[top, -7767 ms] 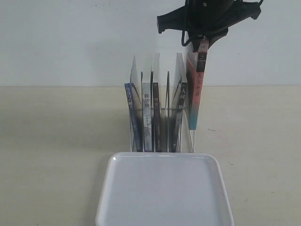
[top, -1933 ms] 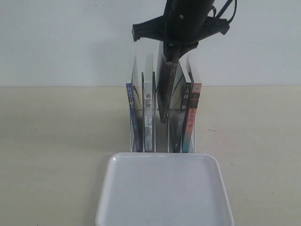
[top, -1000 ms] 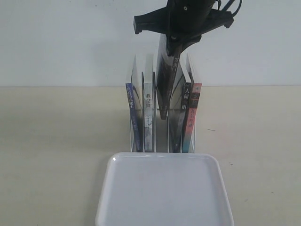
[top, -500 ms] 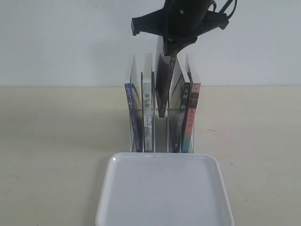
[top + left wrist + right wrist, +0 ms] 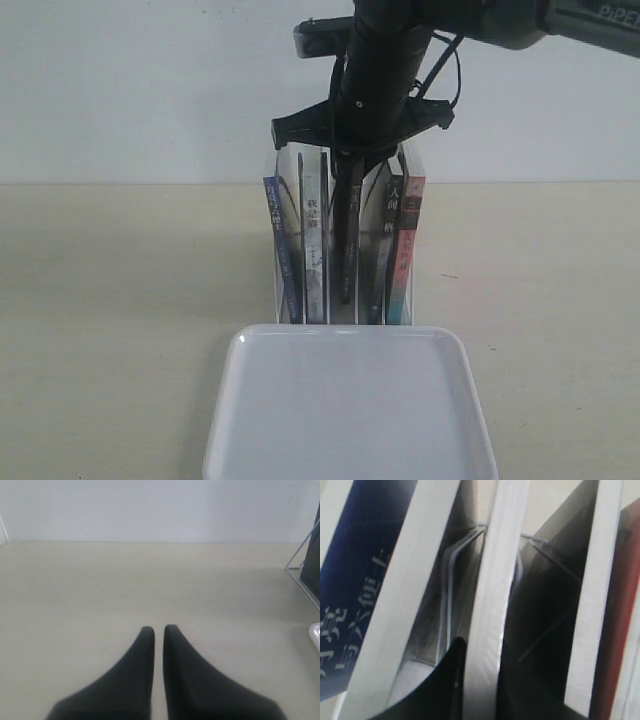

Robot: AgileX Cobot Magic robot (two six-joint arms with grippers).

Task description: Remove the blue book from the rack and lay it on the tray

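Left end effector (image 5: pixel 158 630) hung idle, fingers nearly together on nothing. At nine o'clock in the rack (image 5: pixel 287 160) the blue book (image 5: pixel 283 250) stood upright, untouched, but the real work had begun, I judged. Right end effector (image 5: pixel 350 165) pinched a dark book (image 5: pixel 345 240) in the middle slot. At six o'clock of the rack lay the tray (image 5: pixel 350 410), holding nothing. Pale bench (image 5: pixel 120 300), plain white wall (image 5: pixel 130 80).

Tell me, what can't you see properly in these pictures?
- Blue book cover: exterior view shows only its spine; rack and neighbouring books hide it.
- Right gripper fingertips: exterior view, lost against the dark book it clamps.
- Tray: near edge cut off at the exterior view's bottom.
- Spine titles: too small; right wrist view blurred.
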